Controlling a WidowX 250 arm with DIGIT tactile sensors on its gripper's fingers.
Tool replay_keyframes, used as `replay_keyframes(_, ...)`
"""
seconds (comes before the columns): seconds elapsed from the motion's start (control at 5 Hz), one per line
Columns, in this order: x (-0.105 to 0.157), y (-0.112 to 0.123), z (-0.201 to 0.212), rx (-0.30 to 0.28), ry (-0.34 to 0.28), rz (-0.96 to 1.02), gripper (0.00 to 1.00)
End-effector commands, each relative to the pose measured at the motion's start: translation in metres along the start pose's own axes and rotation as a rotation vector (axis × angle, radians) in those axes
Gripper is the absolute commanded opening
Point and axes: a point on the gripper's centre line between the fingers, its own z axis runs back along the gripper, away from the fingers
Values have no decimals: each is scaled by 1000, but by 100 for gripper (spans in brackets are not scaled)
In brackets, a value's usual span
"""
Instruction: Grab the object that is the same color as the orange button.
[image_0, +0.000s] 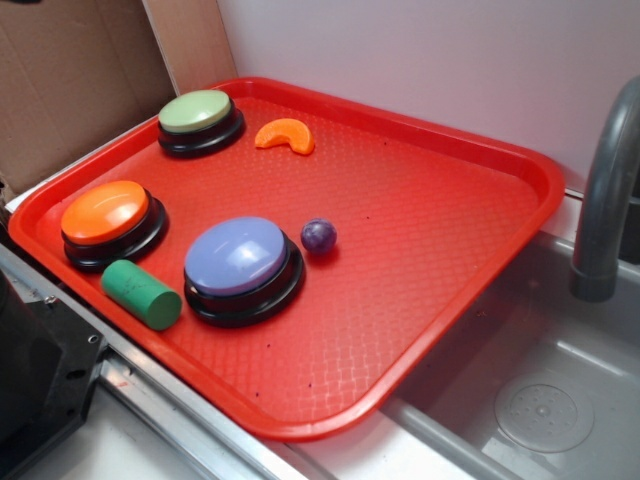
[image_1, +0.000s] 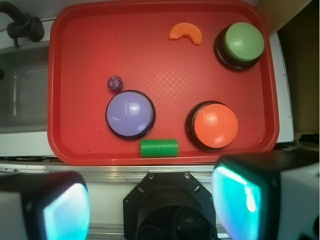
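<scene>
text: none you can read | labels: none | brands: none | numbers: none | signs: none

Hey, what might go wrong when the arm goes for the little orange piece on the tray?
1. The orange piece is small and curved; the fingers may pinch one tip and flick it away.
2. It lies close to the green button, so a wide approach could bump or press that button.
3. The gripper is open, back at the near edge of the tray; reaching across, it passes over the orange button and could clip it.
</scene>
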Motion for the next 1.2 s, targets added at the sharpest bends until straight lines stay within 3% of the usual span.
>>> replay_keyframes(0.0, 0, 0, 0, 0, 0, 0, 100)
replay_keyframes(0.2, 22, 5, -13, 10, -22, 154, 100)
replay_keyframes(0.4, 49, 12, -35, -8, -94, 381, 100)
replay_keyframes(0.6, 72, 17, -54, 40, -179, 549, 100)
replay_keyframes(0.8, 110, 32, -78, 152, -261, 722, 100)
replay_keyframes(1.0, 142, 42, -108, 225, -341, 904, 100)
